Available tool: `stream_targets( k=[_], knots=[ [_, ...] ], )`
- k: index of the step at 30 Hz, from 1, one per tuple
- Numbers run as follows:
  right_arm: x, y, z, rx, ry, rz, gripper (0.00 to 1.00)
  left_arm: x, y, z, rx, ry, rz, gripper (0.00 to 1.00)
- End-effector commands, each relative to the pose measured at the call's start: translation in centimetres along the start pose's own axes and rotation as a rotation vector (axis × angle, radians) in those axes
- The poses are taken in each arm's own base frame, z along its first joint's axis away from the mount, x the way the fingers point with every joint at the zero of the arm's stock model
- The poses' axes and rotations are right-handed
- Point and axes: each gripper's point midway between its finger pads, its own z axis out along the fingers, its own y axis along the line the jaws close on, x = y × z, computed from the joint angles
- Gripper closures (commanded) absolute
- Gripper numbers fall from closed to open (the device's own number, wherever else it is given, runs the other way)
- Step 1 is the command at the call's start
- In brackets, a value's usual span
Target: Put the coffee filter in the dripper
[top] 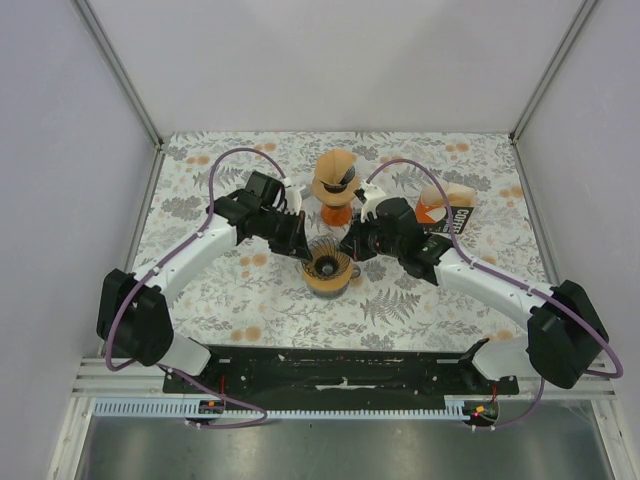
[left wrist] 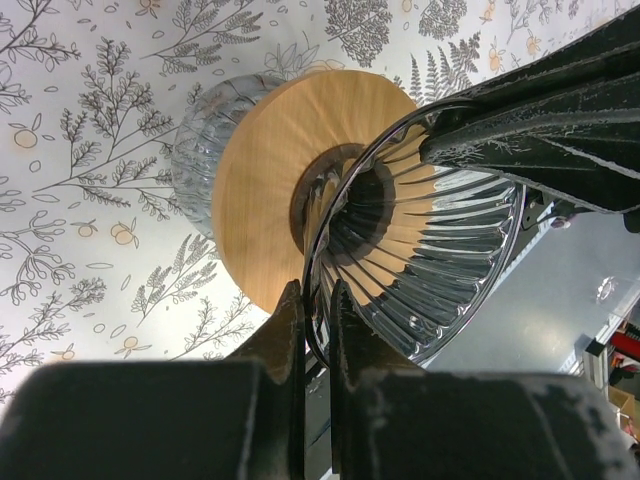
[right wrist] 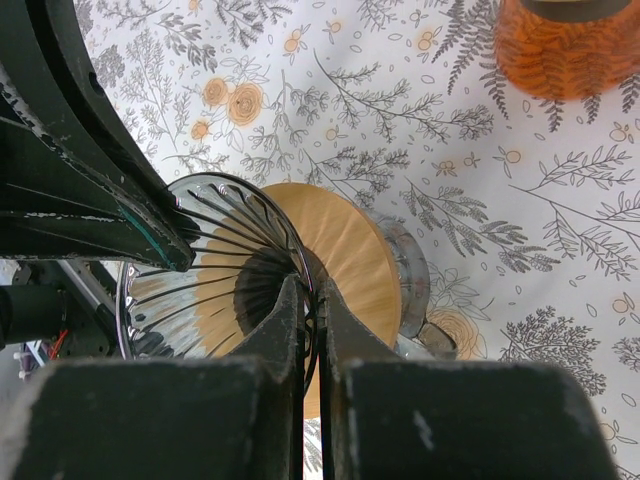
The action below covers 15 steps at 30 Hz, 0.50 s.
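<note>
Where the left arm reaches in from the dripper's left, the left end effector [top: 300,247] is nearly closed, its two fingers nipping the thin glass rim of the dripper [top: 328,268] — the left wrist view shows the rim running between them. At centre the dripper stands mouth-up over the patterned worktop [top: 420,310], a ribbed clear cone seated in a wooden collar [left wrist: 265,170]. Whether it rests on the surface or is slightly lifted cannot be told. To its right, the right end effector [top: 352,247] is likewise almost shut on the opposite side of the same rim. Neither holds paper.

Just behind the dripper, a tan cone that appears to be the coffee filter [top: 335,168] sits atop an orange vessel [top: 337,213]. Well to the dripper's right lies a black packet [top: 461,221].

As a material, the filter should be very light, limp and easily creased — best taken by its upper edge with a gentle pinch, one wall only, so the cone keeps its shape. The dripper's glass is likely slippery and fragile, so a rim grip warrants low force.
</note>
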Motion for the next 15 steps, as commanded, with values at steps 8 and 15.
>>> stream_targets(
  k=[8,15],
  knots=[
    [14.6,-8.9,1.0,0.293,0.420,-0.026,1.00,5.3,5.9,5.5,-0.099,0.238,0.187,0.98],
    [13.5,-8.0,0.8,0.264,0.402,-0.027,1.00,5.0,5.5,5.5,-0.066,0.247,0.177,0.98]
  ],
)
